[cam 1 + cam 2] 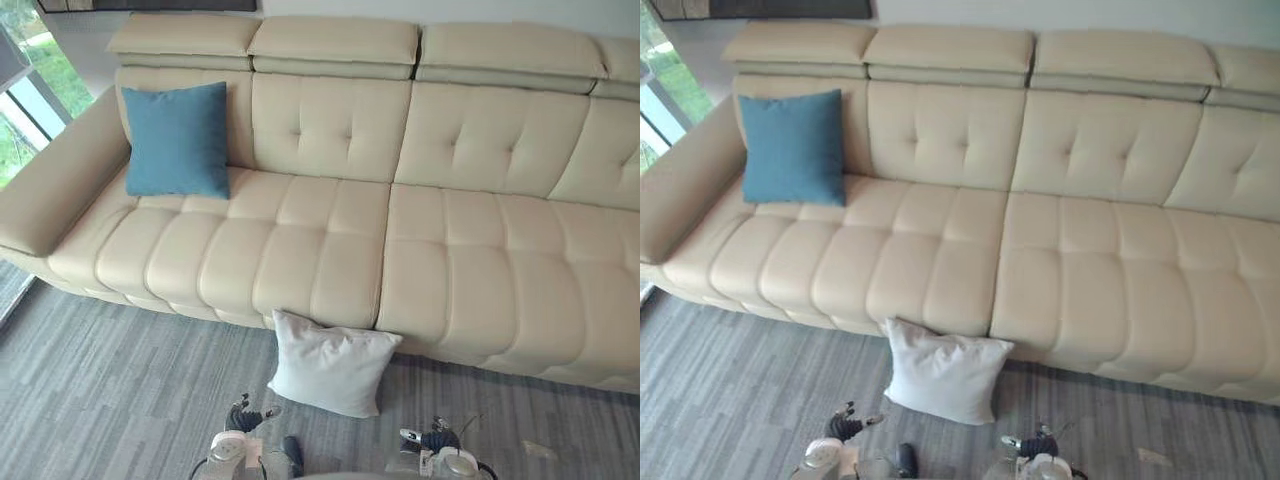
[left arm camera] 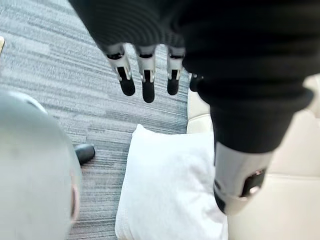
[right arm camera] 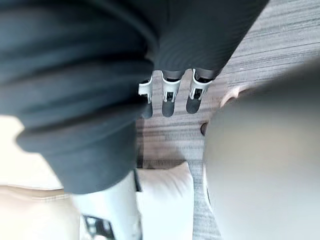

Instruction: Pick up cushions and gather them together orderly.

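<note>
a long cream sofa (image 1: 470,250) ran across the far side of the scene, standing on a grey striped carpet (image 1: 90,390). a blue cushion (image 1: 178,140) stood upright on the sofa's leftmost seat, leaning back against the backrest, just beside the left armrest (image 1: 55,190). a white cushion (image 1: 328,365) was down on the carpet on the near side of the sofa, tilted, with its far edge against the sofa's front about where the two seat sections met. the two cushions were well apart, the blue one far and left, the white one near and in the middle.

the left robot hand (image 2: 146,82) hung at the near edge, just left of the white cushion's near left corner and not touching it. its fingers were straight and loosely spread over the carpet, with the thumb set apart, and it held nothing. in its wrist view the white cushion lay past the fingers, against the sofa.

the right robot hand (image 3: 169,97) hung at the near edge too, to the right of the white cushion and clear of it. its fingers were relaxed, straight and open, and it was empty. a window (image 1: 20,110) showed at the far left, past the armrest.
</note>
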`<state>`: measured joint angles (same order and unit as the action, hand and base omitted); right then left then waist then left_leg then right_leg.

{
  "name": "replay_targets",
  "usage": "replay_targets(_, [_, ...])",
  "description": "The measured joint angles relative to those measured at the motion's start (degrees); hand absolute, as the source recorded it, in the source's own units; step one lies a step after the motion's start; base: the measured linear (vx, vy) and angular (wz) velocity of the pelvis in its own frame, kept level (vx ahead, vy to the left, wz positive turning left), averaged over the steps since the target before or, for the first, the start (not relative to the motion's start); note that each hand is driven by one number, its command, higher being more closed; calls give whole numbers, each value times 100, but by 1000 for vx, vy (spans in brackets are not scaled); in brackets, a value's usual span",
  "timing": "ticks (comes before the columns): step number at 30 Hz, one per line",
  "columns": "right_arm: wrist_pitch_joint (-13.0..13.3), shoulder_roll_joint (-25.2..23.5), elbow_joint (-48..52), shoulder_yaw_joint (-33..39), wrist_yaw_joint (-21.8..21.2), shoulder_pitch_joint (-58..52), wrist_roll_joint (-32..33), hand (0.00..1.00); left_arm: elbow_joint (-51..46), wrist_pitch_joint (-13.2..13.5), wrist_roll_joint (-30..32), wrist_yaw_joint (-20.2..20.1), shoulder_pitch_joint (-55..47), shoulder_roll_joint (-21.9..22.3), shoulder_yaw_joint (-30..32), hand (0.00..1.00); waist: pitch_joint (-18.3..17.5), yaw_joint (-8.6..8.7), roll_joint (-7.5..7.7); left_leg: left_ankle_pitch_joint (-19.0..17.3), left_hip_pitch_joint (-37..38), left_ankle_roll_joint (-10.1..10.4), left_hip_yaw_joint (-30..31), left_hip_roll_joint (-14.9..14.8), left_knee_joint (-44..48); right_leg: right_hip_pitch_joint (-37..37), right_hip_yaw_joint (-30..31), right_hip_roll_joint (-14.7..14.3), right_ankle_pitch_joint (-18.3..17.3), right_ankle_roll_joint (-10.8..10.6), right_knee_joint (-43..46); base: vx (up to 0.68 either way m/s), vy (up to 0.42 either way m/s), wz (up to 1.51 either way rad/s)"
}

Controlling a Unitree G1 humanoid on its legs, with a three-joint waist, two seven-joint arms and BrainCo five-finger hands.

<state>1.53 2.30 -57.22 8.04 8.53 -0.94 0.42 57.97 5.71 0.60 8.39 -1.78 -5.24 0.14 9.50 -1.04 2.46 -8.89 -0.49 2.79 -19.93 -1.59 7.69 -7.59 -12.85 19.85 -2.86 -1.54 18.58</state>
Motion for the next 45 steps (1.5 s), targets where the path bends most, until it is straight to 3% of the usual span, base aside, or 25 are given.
replay_targets(1, [16,-7,0,-42,0,9,-7,0,-3,-6,-77,11,-7,-23,32,0,56,6,-47,-23,66,2,6,-84,-12,-63,113,-165,-150,-43,247,143,45,-22])
replay_targets(2, [21,-18,-7,-117,3,60,-6,0,3,-12,-85,15,-3,-64,55,0,61,24,-23,-20,156,-2,39,-189,-67,-140,260,-516,-370,-148,459,158,-61,-2])
replay_targets(3, [21,-23,-48,-182,2,68,-5,0,30,-16,-86,14,8,-89,57,0,73,44,10,36,245,3,43,-286,-144,-140,278,-994,-575,-123,452,206,-111,-4])
replay_targets(4, [23,-23,-72,-175,10,68,-5,0,125,-19,-85,5,53,-83,62,0,71,53,59,98,284,101,29,-293,-144,-99,209,-1314,-654,39,79,167,-95,-7])
replay_targets(5, [26,4,-86,-156,17,47,-5,0,137,-27,-79,-15,67,-91,78,0,88,59,73,98,273,103,46,-239,-142,-12,129,-1370,-689,133,-101,185,-55,-12])
replay_targets(7, [68,57,-99,-87,49,96,22,0,121,-27,-76,-93,224,100,176,0,196,111,-89,134,244,160,275,-268,-160,70,173,-1443,-625,138,-227,178,-34,-9])
replay_targets(10, [83,15,-1,72,49,70,73,0,121,-28,-74,-93,306,286,318,0,255,113,-160,136,275,163,346,-322,-101,179,140,-1458,-654,136,-202,151,-36,2])
replay_targets(16, [77,-56,120,95,65,2,80,0,-91,-18,-75,-94,359,488,321,0,364,69,-26,122,47,184,548,-454,565,354,-153,-1342,-772,203,110,124,-46,49])
replay_targets(18, [89,-127,325,96,105,10,81,0,-256,-13,-84,-79,370,483,348,0,469,41,-4,55,-117,276,566,-542,851,262,-184,-1344,-808,196,344,44,-26,29])
replay_targets(20, [127,-223,511,92,139,40,91,0,-363,-8,-139,-59,455,475,452,0,537,-25,28,-62,-366,344,570,-647,1213,0,-168,-1341,-885,248,732,17,-24,5])
replay_targets(25, [152,-228,937,87,266,267,478,0,-923,22,-477,209,822,408,536,0,758,-140,43,-231,-1469,260,610,-989,2819,-888,-68,-1310,-918,280,1796,9,-10,-6])
replay_targets(26, [163,-225,961,93,286,321,493,0,-984,27,-501,246,863,389,548,0,789,-139,38,-226,-1615,256,628,-1036,3065,-956,-55,-1306,-941,317,1881,14,17,-10])
replay_targets(27, [203,-229,1032,131,351,431,612,0,-1118,50,-604,329,983,366,567,0,818,-144,37,-416,-2172,121,649,-1127,3653,-1186,-1,-1296,-1053,488,2121,12,40,-14])
replay_targets(28, [237,-200,1065,167,395,620,679,0,-1253,108,-688,403,1155,369,565,0,907,-146,9,-586,-2419,-30,635,-1142,3335,-1517,28,-1282,-1147,410,2488,15,70,-19])
replay_targets(29, [241,-167,1091,233,404,699,705,0,-1287,134,-724,416,1241,350,564,0,941,-168,21,-681,-2474,11,637,-1138,3353,-1689,55,-1274,-1214,324,2690,33,56,-4])
replay_targets(30, [251,-191,1143,316,437,854,754,0,-1302,129,-795,444,1482,286,558,0,1037,-144,131,-725,-2687,60,631,-1074,3504,-1995,114,-1159,-1304,287,3073,32,22,20])
replay_targets(32, [251,-207,1156,335,516,1010,856,0,-1437,128,-870,535,1752,260,558,0,1235,-126,227,-746,-2802,33,654,-1030,3670,-2650,182,-1020,-1161,400,3923,25,-41,22])
replay_targets(33, [258,-216,1157,336,534,1098,870,0,-1498,139,-888,573,1845,203,567,0,1313,-150,202,-756,-2918,15,707,-1090,3845,-2911,292,-1107,-1546,333,3975,24,-100,10])
replay_targets(34, [270,-212,1169,344,571,1180,878,0,-1513,141,-962,631,1919,130,574,0,1344,-155,161,-776,-3188,2,819,-1132,4194,-2942,294,-1190,-1488,289,3089,45,-141,18])
replay_targets(35, [271,-187,1168,362,597,1240,913,0,-1529,142,-988,656,2028,144,650,0,1367,-133,125,-807,-3402,-5,900,-1177,4496,-2947,322,-1217,-1595,94,3066,59,-107,2])
replay_targets(36, [285,-181,1176,371,613,1367,970,0,-1553,142,-995,707,2093,152,775,0,1400,-171,75,-830,-3583,1,977,-1260,4664,-3079,273,-1309,-1610,70,3140,44,-69,-12])
replay_targets(45, [353,-164,1363,526,785,1484,988,0,-1396,140,-1085,765,2461,330,752,0,1510,-119,79,-919,-3698,143,1191,-1289,4692,-3269,156,-1306,-1635,114,3575,-6,-45,9])
